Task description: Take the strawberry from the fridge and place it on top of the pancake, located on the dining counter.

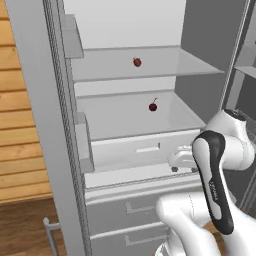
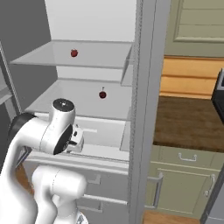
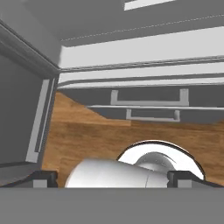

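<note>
The fridge (image 1: 205, 45) (image 2: 87, 19) stands open, showing its white shelves. The strawberry (image 1: 137, 62) (image 2: 74, 53), a tiny bright red berry, rests on the upper shelf. My gripper (image 1: 184, 168) (image 2: 75, 142) hangs well below it, in front of the crisper drawer, pointing down at the floor. In the hand view my gripper (image 3: 113, 178) has its fingertips (image 3: 43, 177) far apart, open with nothing between them. The pancake and the dining counter are out of view.
A darker cherry (image 1: 153, 106) (image 2: 102, 94) with a thin stem sits on the middle shelf. The lower drawers (image 1: 130, 210) (image 3: 148, 103) lie under my hand. The fridge doors (image 1: 35, 125) (image 2: 146, 87) flank the opening. A brown-topped wall counter (image 2: 188, 122) with green cabinets stands at the right.
</note>
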Tool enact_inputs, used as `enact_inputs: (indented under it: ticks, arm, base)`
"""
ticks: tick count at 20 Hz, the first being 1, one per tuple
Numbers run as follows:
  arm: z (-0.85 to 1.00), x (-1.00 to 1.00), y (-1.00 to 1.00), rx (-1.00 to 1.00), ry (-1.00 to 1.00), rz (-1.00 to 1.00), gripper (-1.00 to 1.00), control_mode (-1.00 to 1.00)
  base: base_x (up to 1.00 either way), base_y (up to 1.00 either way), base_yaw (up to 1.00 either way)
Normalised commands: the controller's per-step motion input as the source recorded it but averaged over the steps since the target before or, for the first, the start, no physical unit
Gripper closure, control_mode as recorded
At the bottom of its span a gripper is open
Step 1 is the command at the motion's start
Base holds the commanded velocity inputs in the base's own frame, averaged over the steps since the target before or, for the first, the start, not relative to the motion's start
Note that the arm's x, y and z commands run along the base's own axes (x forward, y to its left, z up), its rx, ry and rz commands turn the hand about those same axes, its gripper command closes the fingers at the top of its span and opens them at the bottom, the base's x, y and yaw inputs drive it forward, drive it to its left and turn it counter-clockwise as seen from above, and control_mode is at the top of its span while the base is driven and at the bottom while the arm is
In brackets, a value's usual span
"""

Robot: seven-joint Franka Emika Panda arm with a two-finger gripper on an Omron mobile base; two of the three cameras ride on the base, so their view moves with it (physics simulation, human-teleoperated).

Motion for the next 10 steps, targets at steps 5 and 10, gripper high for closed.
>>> enact_inputs:
  ticks: [5,10]
  arm:
    - [0.00,0.00,0.00,0.00,0.00,0.00,-1.00,1.00]
    - [0.00,0.00,0.00,0.00,0.00,0.00,-1.00,1.00]
  base:
    - [0.68,0.08,0.00]
    - [0.68,0.14,0.04]
